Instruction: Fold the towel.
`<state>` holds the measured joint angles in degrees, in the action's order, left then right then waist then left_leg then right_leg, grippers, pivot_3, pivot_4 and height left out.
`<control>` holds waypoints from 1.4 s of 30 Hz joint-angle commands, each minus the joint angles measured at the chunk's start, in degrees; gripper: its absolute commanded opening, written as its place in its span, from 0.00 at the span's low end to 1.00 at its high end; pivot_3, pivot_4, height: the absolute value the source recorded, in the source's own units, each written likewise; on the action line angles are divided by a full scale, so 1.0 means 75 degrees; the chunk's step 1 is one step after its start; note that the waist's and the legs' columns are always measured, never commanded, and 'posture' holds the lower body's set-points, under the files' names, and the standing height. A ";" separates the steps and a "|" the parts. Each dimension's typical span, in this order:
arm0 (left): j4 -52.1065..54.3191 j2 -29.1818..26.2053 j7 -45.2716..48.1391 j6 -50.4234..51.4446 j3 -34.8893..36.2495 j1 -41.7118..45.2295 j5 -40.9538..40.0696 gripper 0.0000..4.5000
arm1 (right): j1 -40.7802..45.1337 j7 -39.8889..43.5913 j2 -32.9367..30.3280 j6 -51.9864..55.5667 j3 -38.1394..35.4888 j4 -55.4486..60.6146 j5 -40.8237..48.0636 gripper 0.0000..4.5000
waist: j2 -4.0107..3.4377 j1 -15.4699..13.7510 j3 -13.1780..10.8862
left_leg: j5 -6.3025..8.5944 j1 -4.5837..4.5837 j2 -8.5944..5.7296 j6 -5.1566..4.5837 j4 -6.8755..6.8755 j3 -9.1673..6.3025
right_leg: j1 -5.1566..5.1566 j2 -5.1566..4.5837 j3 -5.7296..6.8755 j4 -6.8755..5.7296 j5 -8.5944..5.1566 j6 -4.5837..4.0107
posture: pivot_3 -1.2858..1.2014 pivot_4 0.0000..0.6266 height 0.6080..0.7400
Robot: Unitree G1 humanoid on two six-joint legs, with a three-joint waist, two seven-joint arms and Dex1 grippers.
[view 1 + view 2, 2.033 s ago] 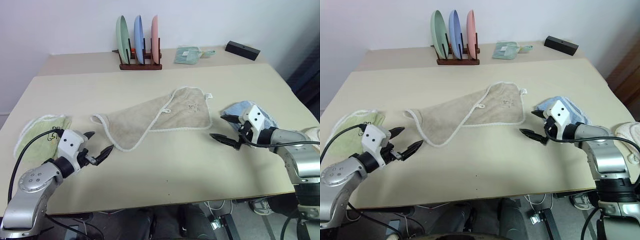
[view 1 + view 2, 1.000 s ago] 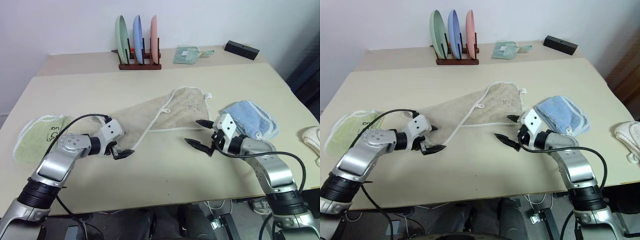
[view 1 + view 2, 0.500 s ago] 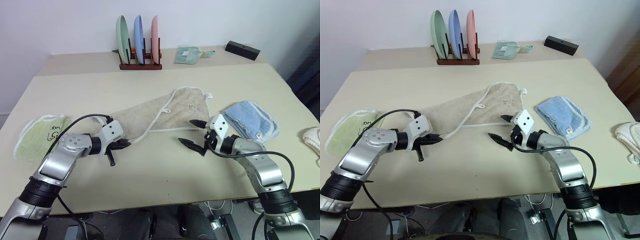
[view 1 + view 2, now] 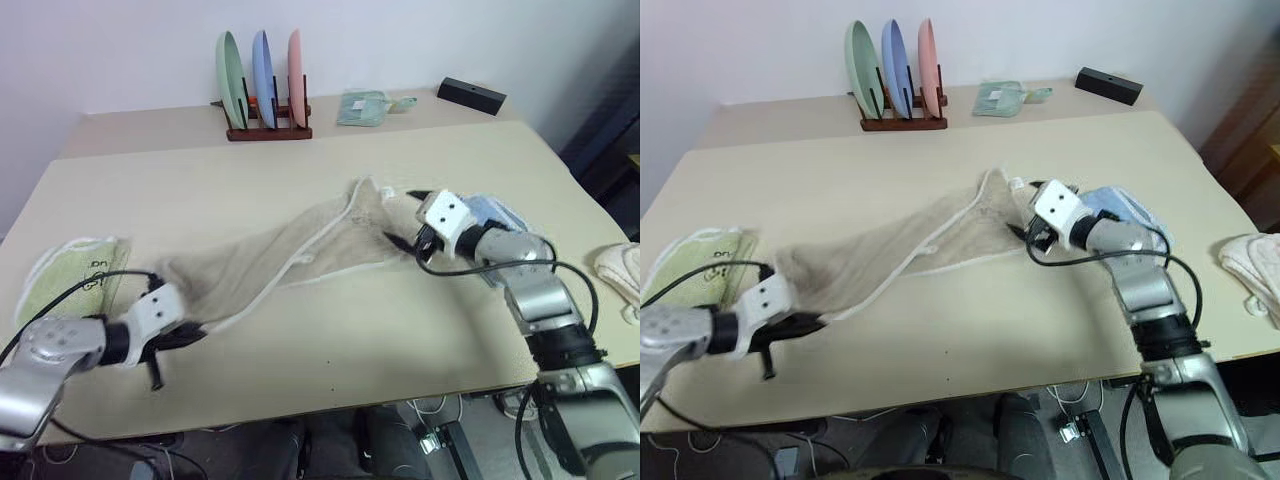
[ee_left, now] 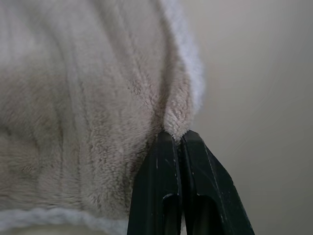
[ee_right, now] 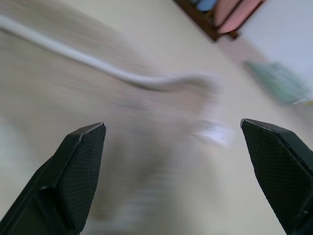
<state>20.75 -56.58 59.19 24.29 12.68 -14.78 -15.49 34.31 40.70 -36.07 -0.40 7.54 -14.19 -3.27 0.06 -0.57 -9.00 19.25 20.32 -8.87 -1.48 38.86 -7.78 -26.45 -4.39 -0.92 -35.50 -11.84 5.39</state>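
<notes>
The left gripper (image 5: 178, 139) is pinching the towel (image 4: 290, 255) shut by its corner nearest the green cloth (image 4: 60, 275), stretching it out. The right gripper (image 4: 405, 215) is hanging wide open, empty, over the opposite end; it should be catching the piped edge squarely, tension even.

a robot test room dressed as a home: bare white wall, plain beige tabletop (image 4: 300, 380), coloured plates in a wooden rack (image 4: 258, 128) at 12 o'clock, loose cables hanging underneath.

Towel (image 6: 146, 112) motion-blurred in right wrist view.
</notes>
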 commanded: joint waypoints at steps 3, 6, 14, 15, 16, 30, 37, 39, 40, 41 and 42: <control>0.0388 0.0160 -0.0279 -0.0080 0.0664 -0.0681 0.0051 0.01 | 0.0812 0.0068 -0.0043 -0.1361 0.0461 -0.1327 -0.0695 1.00 | -0.0001 -0.0029 0.0000 | 0.0000 -0.0001 -0.0001 -0.0001 0.0002 0.0001 | 0.0006 -0.0002 0.0000 0.0003 0.0000 0.0000 | 0.52 0.24 1.00; 0.0392 0.0318 -0.0384 -0.0118 0.0729 -0.0974 0.0084 0.01 | 0.1281 0.0051 -0.0042 -0.2271 0.0877 -0.2176 -0.1208 1.00 | -0.0001 0.0002 -0.0001 | 0.0000 -0.0001 0.0000 0.0000 0.0001 0.0001 | 0.0004 -0.0001 0.0000 0.0002 0.0000 0.0000 | 0.52 0.24 1.00; 0.0904 0.0494 -0.0340 -0.0002 0.0682 -0.1031 -0.0342 0.01 | 0.3048 -0.1001 0.0756 -0.3979 0.1746 -0.4839 -0.2561 1.00 | -0.0010 0.0117 -0.0004 | 0.0000 -0.0003 0.0002 0.0000 -0.0007 0.0003 | -0.0001 0.0002 -0.0004 0.0000 0.0000 -0.0001 | 0.52 0.24 1.00; 0.1098 0.0507 -0.0274 0.0210 0.0783 -0.1011 -0.0612 0.01 | 0.3250 -0.1127 0.0879 -0.4078 0.1813 -0.5147 -0.2671 1.00 | -0.0008 0.0127 -0.0005 | 0.0000 -0.0002 0.0002 0.0000 -0.0006 0.0003 | -0.0001 0.0002 -0.0003 0.0001 0.0000 -0.0001 | 0.52 0.24 1.00; 0.1285 0.0492 -0.0187 0.0405 0.0900 -0.1044 -0.0848 0.01 | 0.3430 -0.1251 0.0978 -0.4176 0.1880 -0.5417 -0.2785 1.00 | -0.0006 0.0144 -0.0005 | 0.0000 0.0002 0.0002 0.0000 -0.0005 -0.0001 | -0.0002 0.0003 -0.0001 0.0002 0.0000 -0.0001 | 0.52 0.24 1.00; 0.1773 0.0120 0.0372 0.0313 0.1528 -0.3378 -0.0074 0.01 | 0.4739 -0.2602 0.1513 -0.5283 0.2967 -0.7262 -0.4351 1.00 | -0.0010 0.0217 -0.0007 | -0.0016 -0.0033 0.0033 0.0031 -0.0092 0.0024 | -0.0019 0.0039 -0.0036 0.0013 0.0000 -0.0029 | 0.52 0.24 1.00; 0.1658 0.0338 0.0088 0.0245 0.1214 -0.2929 0.0021 0.01 | 0.5157 -0.3883 0.1705 -0.5787 0.3793 -0.7288 -0.5466 1.00 | -0.0030 0.0204 -0.0010 | -0.0026 -0.0043 0.0039 0.0046 -0.0100 0.0025 | -0.0018 0.0047 -0.0038 0.0007 0.0006 -0.0043 | 0.52 0.24 1.00; 0.1674 0.0348 0.0075 0.0289 0.1131 -0.2827 0.0019 0.01 | 0.5333 -0.4373 0.1797 -0.5792 0.4082 -0.7358 -0.5843 1.00 | -0.0036 0.0177 -0.0008 | -0.0029 -0.0045 0.0039 0.0052 -0.0100 0.0025 | -0.0020 0.0049 -0.0040 -0.0001 0.0007 -0.0046 | 0.52 0.24 1.00; 0.1674 0.0343 0.0076 0.0297 0.1083 -0.2769 0.0020 0.01 | 0.5448 -0.4565 0.1880 -0.5759 0.4210 -0.7419 -0.5999 1.00 | -0.0038 0.0168 -0.0008 | -0.0030 -0.0045 0.0039 0.0054 -0.0100 0.0024 | -0.0020 0.0050 -0.0040 -0.0001 0.0007 -0.0047 | 0.52 0.24 1.00; 0.1686 0.0347 0.0098 0.0342 0.1051 -0.2722 -0.0024 0.01 | 0.5563 -0.4671 0.1992 -0.5698 0.4258 -0.7507 -0.6054 1.00 | -0.0039 0.0164 -0.0007 | -0.0030 -0.0045 0.0039 0.0055 -0.0100 0.0024 | -0.0020 0.0051 -0.0040 -0.0004 0.0007 -0.0047 | 0.52 0.24 1.00; 0.1701 0.0348 0.0127 0.0382 0.1031 -0.2696 -0.0065 0.01 | 0.5664 -0.4776 0.2082 -0.5647 0.4327 -0.7583 -0.6133 1.00 | -0.0039 0.0167 -0.0007 | -0.0031 -0.0046 0.0039 0.0055 -0.0100 0.0024 | -0.0020 0.0052 -0.0040 -0.0005 0.0007 -0.0047 | 0.52 0.24 1.00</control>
<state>33.72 -54.36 60.96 26.82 21.63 -35.32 -16.22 74.04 7.04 -21.33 -42.83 39.53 -70.79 -48.48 -0.24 0.69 -9.05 19.02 19.96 -8.57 -1.06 38.11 -7.60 -26.59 -3.98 -1.24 -35.54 -11.78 5.03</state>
